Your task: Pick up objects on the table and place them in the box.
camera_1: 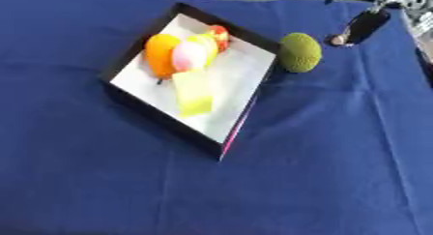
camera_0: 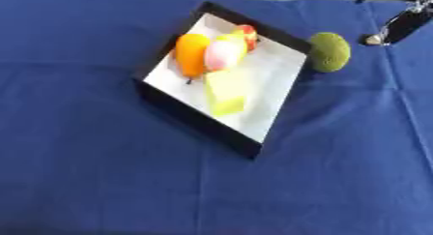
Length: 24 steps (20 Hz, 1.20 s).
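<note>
A robot hand [camera_1: 359,26], black with silver parts, was seen at the far right corner of the desk [camera_0: 101,190], which was covered in a blue cloth. Only part of it was shown, so whether its fingers were apart or together could not be told. No other robot hand was seen.

A round, bumpy green fruit [camera_0: 328,52] was left on the cloth, near the robot hand and a little toward the robot from it. It was held by nothing. It lay just beside the far right wall of a flat black box with a white floor [camera_0: 279,74].

Further from the robot hand, inside the box, four things were packed together: an orange fruit [camera_0: 191,54], a pink and white round thing [camera_0: 223,56], a small red and yellow thing [camera_0: 248,35], and a pale yellow block [camera_0: 225,91].

Trouble could be expected from the round shape of the green fruit. If it were touched on one side only, it could be rolled away across the cloth. If it were pushed toward the box, the box could be slid or turned. If it were dropped onto the packed things, it could bounce off them, or one of them could be knocked out over the low wall.
</note>
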### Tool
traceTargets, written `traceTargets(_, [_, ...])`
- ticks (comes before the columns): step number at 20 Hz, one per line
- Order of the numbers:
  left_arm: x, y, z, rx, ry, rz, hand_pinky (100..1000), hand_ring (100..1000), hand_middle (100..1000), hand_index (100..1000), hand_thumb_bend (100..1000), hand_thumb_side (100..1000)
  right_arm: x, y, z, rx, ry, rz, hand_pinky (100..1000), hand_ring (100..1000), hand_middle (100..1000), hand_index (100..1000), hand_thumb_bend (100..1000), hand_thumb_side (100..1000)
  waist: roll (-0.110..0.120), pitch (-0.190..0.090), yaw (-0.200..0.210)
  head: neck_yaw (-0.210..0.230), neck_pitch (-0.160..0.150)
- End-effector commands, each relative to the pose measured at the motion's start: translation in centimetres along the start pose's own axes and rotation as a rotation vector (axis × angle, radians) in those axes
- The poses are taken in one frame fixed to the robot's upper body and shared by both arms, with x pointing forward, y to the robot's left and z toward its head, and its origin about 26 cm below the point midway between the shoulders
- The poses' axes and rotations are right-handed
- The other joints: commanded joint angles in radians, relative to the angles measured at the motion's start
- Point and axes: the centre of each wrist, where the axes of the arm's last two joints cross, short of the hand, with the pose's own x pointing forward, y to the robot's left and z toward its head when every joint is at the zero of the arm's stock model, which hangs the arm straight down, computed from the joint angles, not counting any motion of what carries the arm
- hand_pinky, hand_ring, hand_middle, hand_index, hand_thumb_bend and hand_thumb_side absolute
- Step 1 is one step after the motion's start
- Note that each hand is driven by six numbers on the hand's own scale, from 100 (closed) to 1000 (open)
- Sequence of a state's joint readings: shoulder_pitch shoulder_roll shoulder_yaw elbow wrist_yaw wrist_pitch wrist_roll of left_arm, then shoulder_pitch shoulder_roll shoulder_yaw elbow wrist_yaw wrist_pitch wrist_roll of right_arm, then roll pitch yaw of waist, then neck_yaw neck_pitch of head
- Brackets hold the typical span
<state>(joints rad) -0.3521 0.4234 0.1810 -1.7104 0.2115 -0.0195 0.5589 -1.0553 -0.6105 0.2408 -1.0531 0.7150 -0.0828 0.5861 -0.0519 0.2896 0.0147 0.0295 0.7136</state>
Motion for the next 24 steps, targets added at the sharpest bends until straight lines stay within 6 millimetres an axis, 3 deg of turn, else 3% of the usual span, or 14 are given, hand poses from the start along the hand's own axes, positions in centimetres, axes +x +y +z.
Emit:
traceTargets(1, [0.8, 0.0, -0.5, -0.007, -0.026, 0.007, 734, 780, 872, 864, 181, 714, -0.2, -0.8, 0.0, -0.027, 0.021, 0.029, 977, 941, 835, 932, 394, 100, 0.006, -0.025, 0.003, -0.003, -0.012])
traceTargets(17, [0.9, -0.2, -0.6, -0.010, -0.028, 0.017, 735, 781, 872, 863, 181, 714, 0.6, 1.8, -2.4, 0.055, 0.033, 0.067, 975, 939, 840, 935, 400, 115, 0.008, -0.018, 0.009, -0.008, -0.017])
traceTargets(24, [1.0, -0.3, -0.7, -0.012, -0.030, 0.021, 735, 781, 872, 863, 181, 715, 1.2, 2.4, -2.9, 0.078, 0.010, 0.083, 943, 883, 770, 906, 410, 165, 0.008, -0.013, 0.012, -0.009, -0.019])
